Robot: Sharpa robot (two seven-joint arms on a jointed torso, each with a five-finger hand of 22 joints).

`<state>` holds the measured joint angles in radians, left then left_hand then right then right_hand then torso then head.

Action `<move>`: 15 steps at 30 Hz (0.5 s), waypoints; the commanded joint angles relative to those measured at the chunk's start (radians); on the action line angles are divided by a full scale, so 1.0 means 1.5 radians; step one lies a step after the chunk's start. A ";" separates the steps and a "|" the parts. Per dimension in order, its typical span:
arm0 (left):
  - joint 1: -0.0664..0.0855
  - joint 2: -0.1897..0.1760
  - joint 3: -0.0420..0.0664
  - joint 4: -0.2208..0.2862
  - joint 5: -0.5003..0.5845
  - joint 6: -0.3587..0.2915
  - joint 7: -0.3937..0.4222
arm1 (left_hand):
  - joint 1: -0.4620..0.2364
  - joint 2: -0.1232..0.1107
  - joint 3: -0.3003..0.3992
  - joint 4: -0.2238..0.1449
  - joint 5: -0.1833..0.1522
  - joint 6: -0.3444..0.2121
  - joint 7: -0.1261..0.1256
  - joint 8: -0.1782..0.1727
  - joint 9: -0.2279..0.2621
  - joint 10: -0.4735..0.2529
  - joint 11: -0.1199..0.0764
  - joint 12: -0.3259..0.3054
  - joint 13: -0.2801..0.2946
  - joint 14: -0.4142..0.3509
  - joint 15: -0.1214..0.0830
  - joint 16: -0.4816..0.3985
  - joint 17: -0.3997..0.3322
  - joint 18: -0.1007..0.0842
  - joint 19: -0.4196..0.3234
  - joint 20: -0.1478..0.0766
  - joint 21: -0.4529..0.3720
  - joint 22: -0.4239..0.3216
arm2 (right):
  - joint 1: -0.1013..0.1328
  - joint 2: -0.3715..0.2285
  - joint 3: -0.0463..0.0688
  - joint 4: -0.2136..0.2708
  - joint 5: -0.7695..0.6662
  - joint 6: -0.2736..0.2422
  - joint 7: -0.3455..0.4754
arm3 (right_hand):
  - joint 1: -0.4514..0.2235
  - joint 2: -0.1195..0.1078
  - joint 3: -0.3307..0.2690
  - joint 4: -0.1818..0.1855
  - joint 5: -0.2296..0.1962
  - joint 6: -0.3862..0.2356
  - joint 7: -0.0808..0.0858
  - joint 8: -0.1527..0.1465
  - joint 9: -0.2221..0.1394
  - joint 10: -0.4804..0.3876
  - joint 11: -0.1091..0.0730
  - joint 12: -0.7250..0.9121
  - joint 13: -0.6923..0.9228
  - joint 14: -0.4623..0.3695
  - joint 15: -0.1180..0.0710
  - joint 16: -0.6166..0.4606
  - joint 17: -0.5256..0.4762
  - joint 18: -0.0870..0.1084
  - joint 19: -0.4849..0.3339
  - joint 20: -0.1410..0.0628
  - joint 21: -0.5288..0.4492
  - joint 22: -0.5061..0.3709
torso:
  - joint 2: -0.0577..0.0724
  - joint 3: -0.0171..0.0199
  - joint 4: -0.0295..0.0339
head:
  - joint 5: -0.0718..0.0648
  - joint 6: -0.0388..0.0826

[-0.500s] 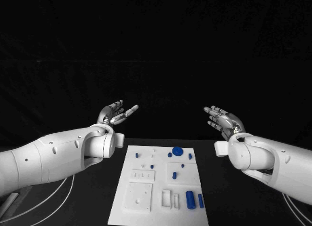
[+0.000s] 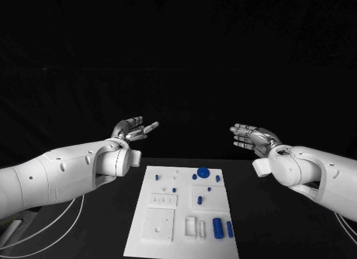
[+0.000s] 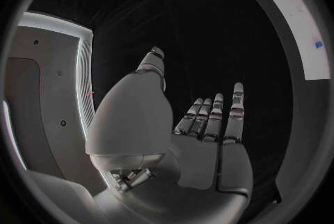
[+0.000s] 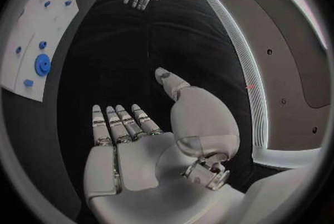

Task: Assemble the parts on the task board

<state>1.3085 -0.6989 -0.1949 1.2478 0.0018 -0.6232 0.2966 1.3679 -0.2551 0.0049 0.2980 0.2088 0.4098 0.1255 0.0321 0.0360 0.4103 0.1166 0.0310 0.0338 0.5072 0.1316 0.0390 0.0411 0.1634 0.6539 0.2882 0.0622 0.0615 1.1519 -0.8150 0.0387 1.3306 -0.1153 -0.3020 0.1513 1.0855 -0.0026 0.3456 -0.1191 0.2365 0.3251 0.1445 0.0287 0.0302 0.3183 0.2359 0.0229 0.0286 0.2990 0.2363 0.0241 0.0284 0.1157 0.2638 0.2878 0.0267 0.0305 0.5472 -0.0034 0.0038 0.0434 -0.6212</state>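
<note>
Both hands are up beyond the far end of the task board [image 2: 157, 213], palms bare! Left hand [image 2: 134, 129] and right hand [image 2: 251, 137] hold nothing, fingers stretched and slightly apart. Blue parts [image 2: 203, 172] lie on the board, nearer the robot, between the arms, well apart from either hand.

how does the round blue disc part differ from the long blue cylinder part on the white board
The round blue disc part sits at the far end of the white task board; the long blue cylinder part lies at the near end. The disc is broad and round from above; the cylinder is narrow and long, lying lengthwise along the board. Both are blue, on the board's right side, and touched by neither robot hand.
</note>
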 commanded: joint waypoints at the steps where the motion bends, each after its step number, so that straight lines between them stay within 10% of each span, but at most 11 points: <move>1: 0.001 0.000 0.000 0.000 -0.003 0.029 0.000 | 0.003 0.024 0.017 -0.002 -0.002 0.040 0.010 0.006 0.002 0.046 0.010 0.004 0.002 0.049 0.002 0.005 0.003 0.017 0.041 0.000 0.007 0.004 | 0.000 0.002 0.000 -0.005 -0.068 0.026 0.001 | 0.026 0.000 -0.015 -0.009 0.006 0.042 0.044 0.005 0.003 0.045 -0.002 0.006 0.002 0.043 0.000 0.006 0.003 0.010 0.021 -0.004 0.005 0.002 | 0.000 -0.0003 0.0003 | 0.000 -0.002; 5: 0.001 -0.003 0.000 0.001 -0.004 0.045 0.005 | 0.017 0.096 0.037 -0.043 -0.003 0.179 0.025 0.013 0.009 0.227 0.025 0.012 0.009 0.224 0.011 0.014 0.009 0.034 0.119 -0.005 0.027 0.010 | 0.000 0.007 0.000 -0.015 -0.136 0.005 0.015 | 0.078 -0.001 -0.051 -0.020 0.040 0.173 0.036 0.011 0.009 0.196 -0.006 0.011 0.011 0.189 -0.003 0.012 0.008 0.015 0.116 -0.019 0.017 0.009 | 0.000 -0.0008 0.0001 | 0.002 -0.002; 7: 0.001 -0.006 0.000 0.003 -0.006 0.052 0.006 | 0.016 0.126 0.022 -0.096 -0.003 0.281 0.028 0.013 0.012 0.362 0.029 0.014 0.016 0.345 0.017 0.016 0.014 0.001 0.179 -0.055 0.058 0.018 | 0.000 0.009 0.000 -0.021 -0.184 -0.005 0.020 | 0.093 0.002 -0.057 -0.026 0.039 0.238 0.030 0.013 0.012 0.274 -0.016 0.016 0.013 0.262 -0.010 0.015 0.012 0.010 0.159 -0.030 0.020 0.011 | 0.002 -0.0011 0.0001 | 0.003 -0.003; 11: 0.001 -0.012 0.000 0.009 -0.014 0.082 0.004 | 0.038 0.163 0.022 -0.140 0.004 0.405 0.008 0.025 0.021 0.501 -0.004 0.025 0.016 0.480 -0.025 0.041 0.035 -0.031 0.273 -0.123 0.112 0.034 | 0.000 0.016 0.001 -0.036 -0.312 -0.018 0.023 | 0.106 -0.008 -0.036 -0.035 0.027 0.424 0.016 0.021 0.020 0.467 -0.046 0.019 0.019 0.472 -0.040 0.023 0.022 0.002 0.306 -0.059 0.042 0.019 | 0.004 -0.0018 0.0023 | 0.000 -0.005; 15: 0.003 -0.029 0.000 0.028 -0.020 0.142 0.013 | 0.056 0.176 0.036 -0.150 0.005 0.450 -0.005 0.025 0.024 0.560 -0.024 0.018 0.017 0.536 -0.052 0.056 0.050 -0.049 0.310 -0.157 0.147 0.051 | 0.000 0.025 0.002 -0.050 -0.474 0.003 0.000 | 0.085 -0.031 0.009 -0.029 0.023 0.441 0.010 0.022 0.022 0.521 -0.065 0.024 0.020 0.551 -0.069 0.032 0.027 -0.011 0.434 -0.091 0.060 0.026 | 0.011 -0.0025 0.0012 | 0.001 -0.004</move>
<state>1.3096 -0.7383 -0.1951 1.2804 -0.0073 -0.5194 0.2967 1.4459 0.0105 0.0581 0.0747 0.2133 1.0795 0.1190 0.0690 0.0716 1.2411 0.0826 0.0638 0.0586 1.3050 0.0568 0.1201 0.1152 0.0988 1.1102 0.0545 0.2791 0.1371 1.1518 -0.7817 0.0413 1.2597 -0.5461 -0.3119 0.1602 1.2153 -0.0404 0.3542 -0.1636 0.2741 0.9903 0.1605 0.0571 0.0620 1.1025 0.1365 0.0563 0.0580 1.1290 0.1315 0.0735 0.0695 0.1076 0.9134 0.1519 0.1206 0.0685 0.5555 -0.0058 0.0058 0.0449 -0.6287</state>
